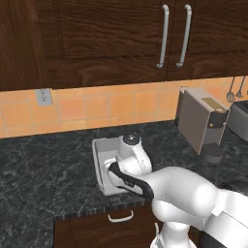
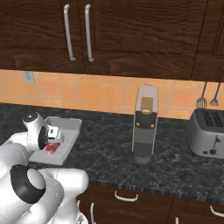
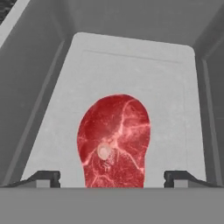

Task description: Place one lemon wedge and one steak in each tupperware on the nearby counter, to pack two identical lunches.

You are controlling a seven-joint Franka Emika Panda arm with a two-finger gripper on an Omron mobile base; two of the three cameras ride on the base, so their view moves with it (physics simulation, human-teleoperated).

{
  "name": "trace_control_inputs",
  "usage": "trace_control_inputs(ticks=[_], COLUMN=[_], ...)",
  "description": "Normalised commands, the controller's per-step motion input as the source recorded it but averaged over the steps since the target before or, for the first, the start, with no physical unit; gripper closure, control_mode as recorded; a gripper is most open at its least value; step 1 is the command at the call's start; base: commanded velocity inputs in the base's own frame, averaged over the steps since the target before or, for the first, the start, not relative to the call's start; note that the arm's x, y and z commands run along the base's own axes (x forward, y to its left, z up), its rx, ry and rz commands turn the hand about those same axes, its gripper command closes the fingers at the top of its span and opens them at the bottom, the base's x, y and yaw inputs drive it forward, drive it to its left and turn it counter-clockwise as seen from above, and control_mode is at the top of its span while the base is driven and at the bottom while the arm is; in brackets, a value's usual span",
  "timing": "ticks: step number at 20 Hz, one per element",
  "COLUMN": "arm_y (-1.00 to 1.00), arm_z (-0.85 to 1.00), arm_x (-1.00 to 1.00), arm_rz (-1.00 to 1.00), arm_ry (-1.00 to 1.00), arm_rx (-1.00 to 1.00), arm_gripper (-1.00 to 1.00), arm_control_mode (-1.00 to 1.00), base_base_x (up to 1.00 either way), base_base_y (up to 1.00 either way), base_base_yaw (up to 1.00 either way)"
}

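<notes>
One light-grey tupperware (image 1: 99, 151) (image 2: 72, 127) (image 3: 131, 65) sits on the black speckled counter (image 1: 38, 169) (image 2: 105, 153), close to its front edge. A red steak (image 3: 114, 140) (image 2: 51, 148) with pale marbling lies flat on the tray's floor. My gripper (image 3: 111, 177) (image 2: 50, 135) hangs just above the tray, pointing down into it. It is open, and its two dark fingertips (image 3: 43, 177) stand wide apart on either side of the steak without touching it. In the left base view my wrist hides most of the tray's inside. The lemon wedges are out of view.
A tall coffee machine (image 1: 201, 121) (image 2: 144, 127) stands on the counter to the right of the tray. Further right is a toaster (image 2: 208, 133) (image 1: 240, 118), with utensils (image 2: 208, 98) hanging on the tiled wall. Dark upper cabinets (image 1: 121, 34) hang overhead.
</notes>
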Motion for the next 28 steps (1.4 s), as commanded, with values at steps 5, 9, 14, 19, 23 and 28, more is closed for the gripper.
trace_control_inputs(ticks=[5, 9, 14, 19, 23, 28], arm_y=[0.0, -0.09, -0.45, -0.71, -0.49, -0.89], arm_z=[0.72, 0.83, 0.91, 0.95, 0.8, 0.09], arm_x=[-0.48, -0.87, -0.73, -0.53, -0.44, -0.5], arm_rz=[0.0, -0.02, -0.04, 0.0, -0.02, -0.15], arm_ry=[-0.15, -0.1, -0.08, 0.02, 0.04, -0.09], arm_rx=[0.0, 0.0, 0.0, 0.0, -0.07, 0.0], arm_gripper=[-1.0, -1.0, -1.0, -1.0, -1.0, -1.0], arm_control_mode=[-1.0, -1.0, -1.0, -1.0, -1.0, -1.0], base_base_x=[0.0, 0.0, 0.0, 0.0, 0.0, 0.0], base_base_y=[0.0, 0.0, 0.0, 0.0, 0.0, 0.0], base_base_yaw=[0.0, 0.0, 0.0, 0.0, 0.0, 0.0])
